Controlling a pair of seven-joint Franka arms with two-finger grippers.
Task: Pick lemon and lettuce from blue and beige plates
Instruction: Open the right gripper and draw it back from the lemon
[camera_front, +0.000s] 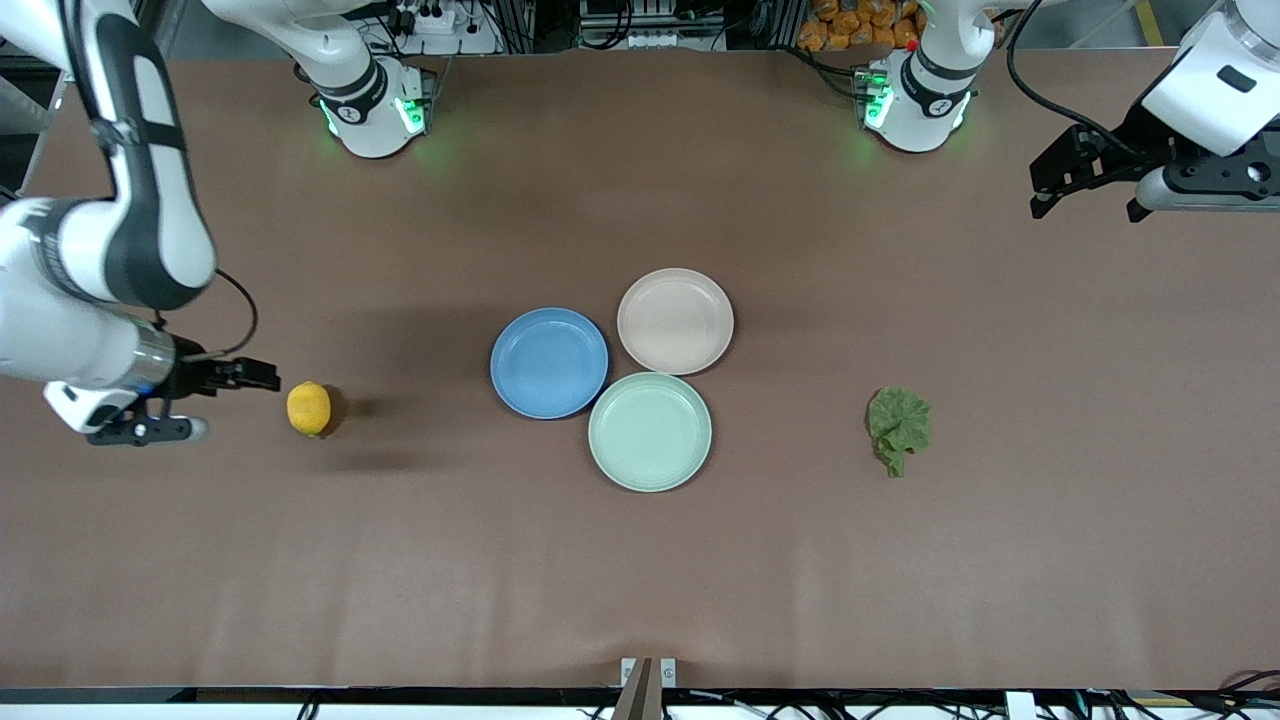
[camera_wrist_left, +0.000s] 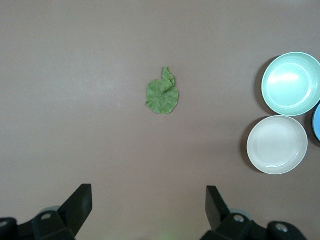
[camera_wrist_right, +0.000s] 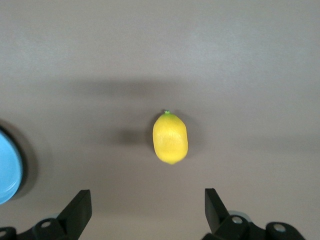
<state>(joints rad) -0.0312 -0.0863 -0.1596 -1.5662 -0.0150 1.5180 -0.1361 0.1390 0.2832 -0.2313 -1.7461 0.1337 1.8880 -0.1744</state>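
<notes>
The lemon (camera_front: 308, 408) lies on the bare table toward the right arm's end, also in the right wrist view (camera_wrist_right: 170, 137). The lettuce (camera_front: 899, 426) lies on the table toward the left arm's end, also in the left wrist view (camera_wrist_left: 162, 95). The blue plate (camera_front: 549, 362) and beige plate (camera_front: 675, 321) sit empty at the table's middle. My right gripper (camera_front: 262, 376) is open and empty beside the lemon. My left gripper (camera_front: 1045, 195) is open and empty, up over the table near the left arm's end, well away from the lettuce.
A pale mint-green plate (camera_front: 650, 431) sits empty, touching the blue and beige plates and nearer to the front camera. The arm bases (camera_front: 375, 105) stand along the table's back edge.
</notes>
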